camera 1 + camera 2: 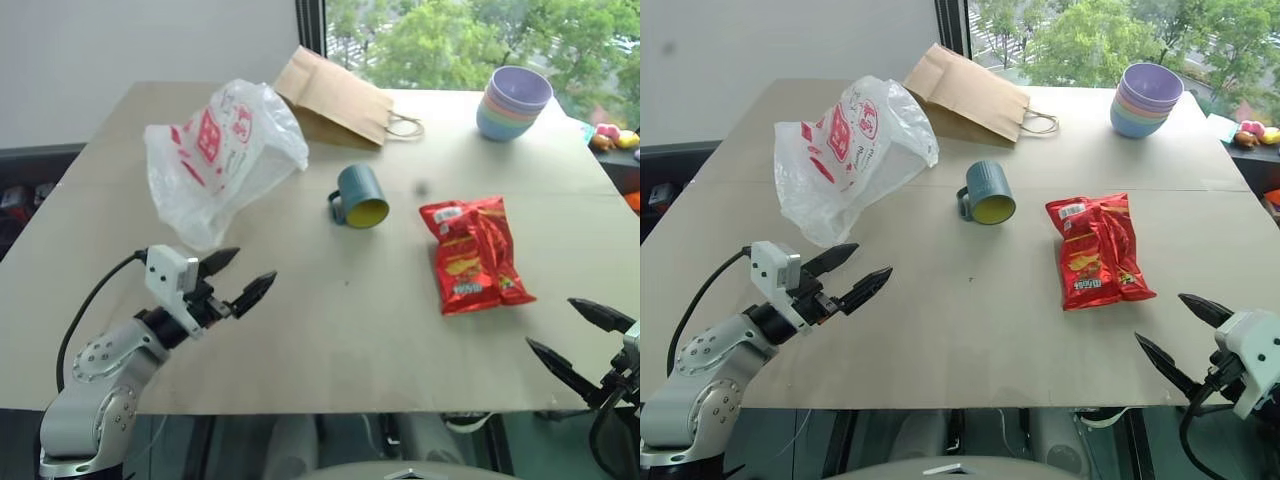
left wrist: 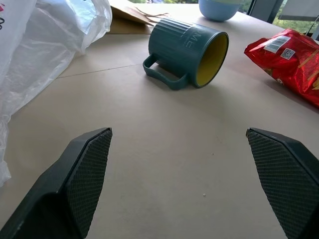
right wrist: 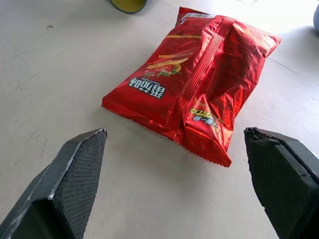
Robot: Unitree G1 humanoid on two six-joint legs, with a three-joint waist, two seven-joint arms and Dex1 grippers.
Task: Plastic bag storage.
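Observation:
The plastic bag (image 1: 222,155), translucent white with red print, stands puffed up on the left of the table (image 1: 330,330); its edge shows in the left wrist view (image 2: 35,59). My left gripper (image 1: 238,278) hovers open over the table's near left, just in front of the bag's lower end, with nothing between its fingers. My right gripper (image 1: 580,335) is open at the near right edge, nothing in it, a short way in front of the red snack packet (image 1: 472,252).
A teal mug (image 1: 360,196) with a yellow inside lies on its side mid-table. A brown paper bag (image 1: 338,96) with handles lies at the back, and a stack of pastel bowls (image 1: 513,102) stands at the back right. A window runs behind the table.

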